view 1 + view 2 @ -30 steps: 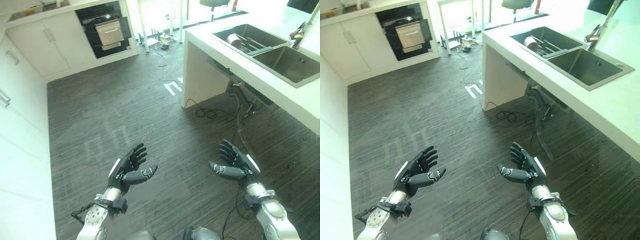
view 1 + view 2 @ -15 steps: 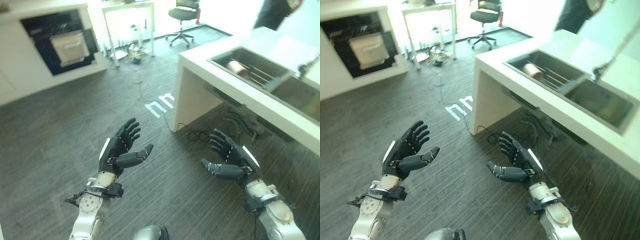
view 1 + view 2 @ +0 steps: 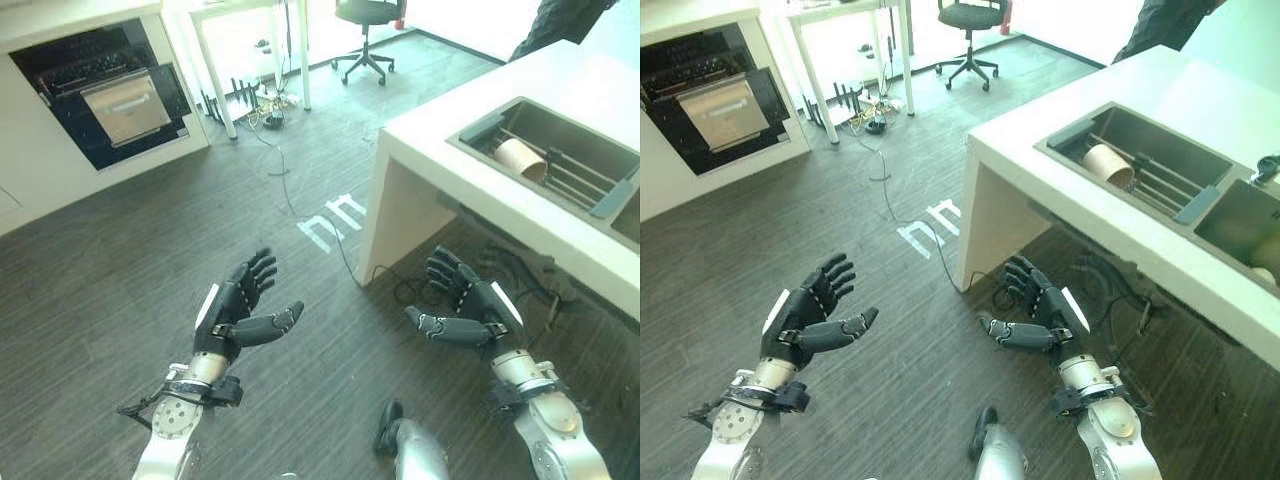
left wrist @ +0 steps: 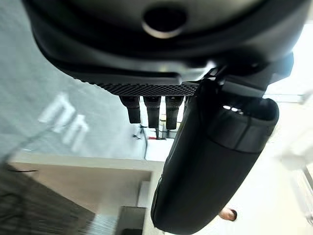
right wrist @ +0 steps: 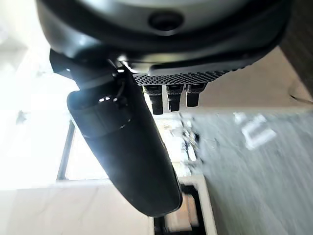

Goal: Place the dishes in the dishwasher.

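Dishwasher (image 3: 105,95) stands open in the white cabinet wall, far from the counter (image 3: 480,110), across the dark floor (image 3: 150,250). Left robot hand (image 3: 235,310) hovers released over this floor, then right robot hand (image 3: 465,315) (also released) near the counter. A cup (image 3: 520,158) lies in the counter's sink (image 3: 560,150).

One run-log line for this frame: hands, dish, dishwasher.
left hand: open, empty, over floor | right hand: open, empty, near counter | cup: lying in sink | dishwasher: open, across room
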Controlling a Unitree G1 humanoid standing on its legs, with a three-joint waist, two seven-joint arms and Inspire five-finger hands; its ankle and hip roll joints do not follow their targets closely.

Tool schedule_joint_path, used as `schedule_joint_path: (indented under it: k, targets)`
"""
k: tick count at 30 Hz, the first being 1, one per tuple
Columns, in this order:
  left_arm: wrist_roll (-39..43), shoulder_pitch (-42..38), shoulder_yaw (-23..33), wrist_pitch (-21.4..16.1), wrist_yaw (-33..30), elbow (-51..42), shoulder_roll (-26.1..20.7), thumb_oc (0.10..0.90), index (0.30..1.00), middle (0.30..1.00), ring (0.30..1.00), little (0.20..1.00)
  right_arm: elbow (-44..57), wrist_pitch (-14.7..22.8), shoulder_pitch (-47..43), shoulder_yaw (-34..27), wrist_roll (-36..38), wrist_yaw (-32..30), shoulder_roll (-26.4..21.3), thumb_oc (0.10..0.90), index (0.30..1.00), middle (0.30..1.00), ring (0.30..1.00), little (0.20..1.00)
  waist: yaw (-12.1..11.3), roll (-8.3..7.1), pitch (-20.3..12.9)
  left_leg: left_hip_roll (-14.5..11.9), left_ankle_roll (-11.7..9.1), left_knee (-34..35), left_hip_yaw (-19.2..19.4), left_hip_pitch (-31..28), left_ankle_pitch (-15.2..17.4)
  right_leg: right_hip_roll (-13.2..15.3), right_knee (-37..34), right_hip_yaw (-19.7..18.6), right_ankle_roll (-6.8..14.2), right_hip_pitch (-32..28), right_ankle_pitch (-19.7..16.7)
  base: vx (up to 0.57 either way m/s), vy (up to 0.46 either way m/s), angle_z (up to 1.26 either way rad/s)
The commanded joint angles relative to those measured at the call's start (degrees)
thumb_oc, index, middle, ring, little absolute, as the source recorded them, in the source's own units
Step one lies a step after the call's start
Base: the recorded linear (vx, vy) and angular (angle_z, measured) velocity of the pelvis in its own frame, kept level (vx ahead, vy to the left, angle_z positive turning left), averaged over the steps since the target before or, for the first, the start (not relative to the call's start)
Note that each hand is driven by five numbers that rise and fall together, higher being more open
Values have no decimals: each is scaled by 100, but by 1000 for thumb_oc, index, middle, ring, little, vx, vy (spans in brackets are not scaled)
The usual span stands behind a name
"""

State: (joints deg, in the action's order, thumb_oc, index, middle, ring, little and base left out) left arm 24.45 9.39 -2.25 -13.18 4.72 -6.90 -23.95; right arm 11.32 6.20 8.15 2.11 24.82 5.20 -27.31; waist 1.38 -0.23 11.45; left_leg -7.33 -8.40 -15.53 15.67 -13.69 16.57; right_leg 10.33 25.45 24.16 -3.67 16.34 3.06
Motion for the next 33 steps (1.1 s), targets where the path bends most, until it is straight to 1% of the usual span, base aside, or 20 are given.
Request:
schedule_joint_path:
  k: [1,2,3,5,6,8,9,10,11,12,13,15,17,18,19,25,29,30,31,33]
  targets:
    - [18,-468,-12,-684,-51,-736,-216,800,900,900,900,900,577,769,-329,-496,51,-103,-176,800,900,900,900,900,71,-141,-529,328,428,-166,171,532,-866,-5,-826,-93,953,-725,194,339,-222,-57]
    - [11,-499,-35,-715,-76,-757,-201,800,900,900,900,900,588,792,-333,-544,66,-93,-229,800,900,900,900,900,72,-184,-528,339,306,-166,227,445,-1312,-45,-826,-155,864,-797,300,372,-273,-50]
    - [15,-544,-67,-731,-116,-785,-174,800,900,900,900,900,604,780,-343,-606,114,-56,-284,800,900,900,900,900,58,-244,-493,318,165,-564,232,544,-1653,-71,-826,-228,766,-897,408,278,-240,-58]
    - [-101,-574,-122,-913,-213,-932,-101,800,900,900,900,900,672,834,-366,-694,167,27,-351,800,900,900,900,900,12,-282,-379,156,-11,-1886,-34,1306,-1982,-175,-826,-332,578,-1110,599,237,-227,-82]
    - [-179,-614,-103,-1105,-238,-1040,-69,800,900,900,900,900,750,849,-407,-731,163,30,-376,800,900,900,900,900,-30,-332,-263,108,139,-1982,-176,1914,-1860,-228,-826,-480,558,-1205,641,184,-135,-89]
    - [-193,-634,-68,-1187,-292,-1113,-59,800,900,900,900,900,757,830,-486,-728,176,61,-396,800,900,900,900,900,-43,-328,-228,151,211,-1549,-161,1892,-1821,-284,-826,-611,584,-1235,670,159,19,-82]
    - [-211,-623,-3,-1284,-422,-1243,-74,800,900,900,900,900,801,792,-572,-702,163,135,-397,800,900,900,900,900,-15,-304,-201,235,292,-902,-104,1692,-1742,-382,-826,-884,659,-1250,680,219,141,-104]
    - [-218,-590,39,-1369,-469,-1283,-100,800,900,900,900,900,821,804,-573,-696,174,193,-394,800,900,900,900,900,-14,-262,-191,302,295,-338,-214,1557,-1772,-474,-826,-1092,714,-1281,701,253,190,-127]
    - [-233,-553,85,-1466,-536,-1323,-136,800,900,900,900,900,851,823,-553,-706,209,275,-397,800,900,900,900,900,-2,-183,-188,307,308,-166,-441,1669,-1659,-603,-826,-1277,753,-1276,712,226,226,-144]
    - [-256,-510,157,-1542,-650,-1419,-164,800,900,900,900,900,929,824,-513,-726,246,400,-399,800,900,900,900,900,1,-63,-214,289,333,-166,-927,1999,-1342,-802,-826,-1564,780,-1241,730,216,239,-127]
    - [-297,-489,186,-1630,-709,-1447,-167,800,900,900,900,900,979,804,-493,-740,293,473,-397,800,900,900,900,900,-3,-17,-237,279,305,-166,-1231,2179,-1228,-908,-826,-1735,777,-1254,782,224,232,-96]
    - [-420,-479,200,-1745,-834,-1486,-159,800,900,900,900,900,1064,812,-438,-764,331,550,-422,800,900,900,900,900,-23,20,-277,228,226,-166,-1538,2453,-1267,-1036,-826,-1971,754,-1313,914,202,179,-95]
    - [-478,-517,190,-1820,-879,-1501,-131,800,900,900,900,900,1121,802,-429,-788,311,501,-454,800,900,900,900,900,-48,45,-311,156,176,-166,-1676,2682,-1369,-1107,-826,-2092,725,-1403,1037,197,180,-108]
    - [-489,-535,187,-1836,-908,-1484,-127,800,900,900,900,900,1142,772,-437,-810,340,506,-477,800,900,900,900,900,-53,49,-318,139,167,-166,-1669,2712,-1432,-1113,-826,-2110,716,-1439,1068,284,317,-91]
    - [-575,-617,214,-1868,-1009,-1441,-137,800,900,900,900,900,1167,749,-438,-885,348,472,-506,800,900,900,900,900,1,31,-357,127,237,-166,-1489,2680,-1144,-998,-826,-2059,752,-1510,1092,284,322,-68]
    - [-418,-852,309,-1748,-703,-1396,-239,800,900,900,900,900,1268,701,-288,-1158,369,246,-383,800,900,900,900,900,89,16,-503,308,475,-166,-1274,2436,-821,-782,-826,-1840,919,-1732,1061,211,229,-7]
    - [-484,-953,394,-1699,-520,-1406,-320,800,900,900,900,900,1224,615,-317,-1117,176,83,-85,800,900,900,900,900,79,22,-553,495,683,-166,-1298,2242,-663,-764,-826,-1570,1129,-1999,500,227,200,16]
    - [-530,-920,471,-1695,-462,-1449,-362,800,900,900,900,900,1206,614,-313,-1046,106,134,79,800,900,900,900,900,58,68,-556,550,779,-166,-1336,2141,-612,-875,-679,-1454,1284,-2054,106,262,265,-9]
    - [-620,-905,540,-1669,-453,-1491,-384,800,900,900,900,900,1184,601,-333,-963,-15,244,233,800,900,900,900,900,23,84,-555,591,846,-166,-1310,2048,-533,-849,-258,-1340,1390,-1789,-1,199,212,-23]
    - [-688,-916,575,-1641,-485,-1513,-407,800,900,900,900,900,1155,598,-367,-910,-69,287,284,800,900,900,900,900,-24,84,-554,577,846,-166,-1247,2015,-496,-757,-273,-1180,1402,-1676,-43,69,57,-42]
